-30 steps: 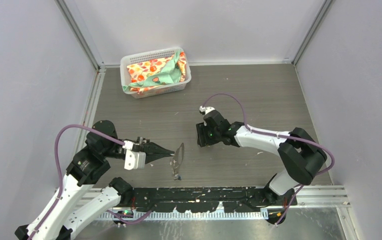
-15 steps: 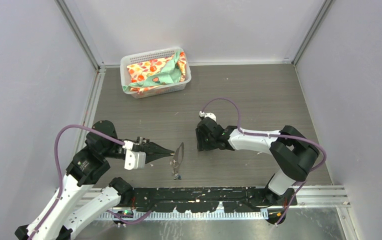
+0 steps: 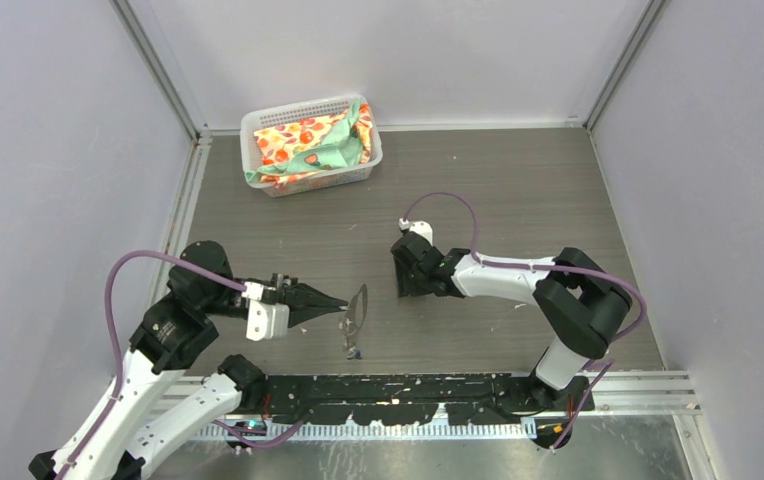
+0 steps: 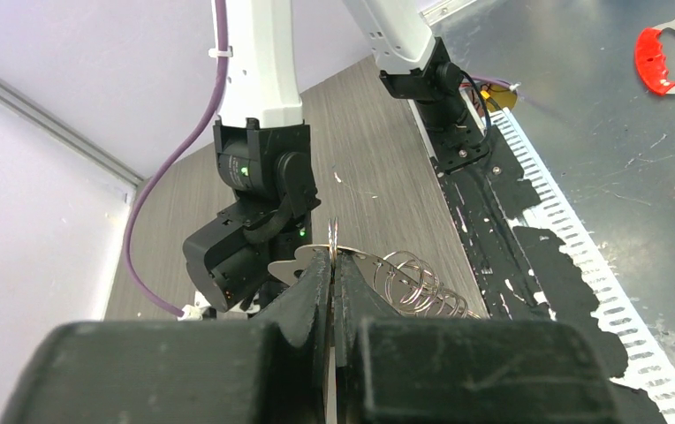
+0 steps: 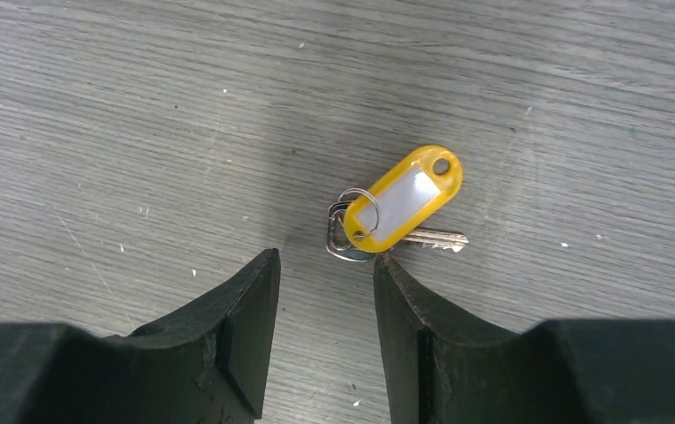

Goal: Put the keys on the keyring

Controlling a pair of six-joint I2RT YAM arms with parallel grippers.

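**Item 1.** Keyring: pale silvery flat oblong metal piece w/ wire loops along one long side (image 3: 357, 315).
- Loc.: top view, approx. 6 o'clock of counter centre, between the two arms.
- Long axis runs 12 to 6 o'clock.
- Gripped near its 12 o'clock end.
- L wrist view: plate and loops (image 4: 409, 284) stick out at 3 o'clock of the fingertips.

**Item 2.** Key: silver blade, small split ring, yellow-orange plastic oval tag w/ white label insert (image 5: 402, 205).
- Lies flat on grey wood-grain counter (image 5: 140, 132).
- R wrist view: at 1 o'clock of the gap between the tips.
- Ring end sits just beside the 3 o'clock-side tip; contact cannot be told.
- Top view: hidden under R wrist.

**Item 3.** L fingers (image 3: 323, 303) (image 4: 316, 291): black, pressed together, clamped on the keyring.

**Item 4.** R fingers (image 5: 237, 327): black, apart, nothing between them. Bare counter shows in the gap.

**Item 5.** White plastic slotted basket (image 3: 258, 130): holds orange-floral and green cloth.
- Loc.: 11 o'clock of counter, against back wall, well apart from both arms.
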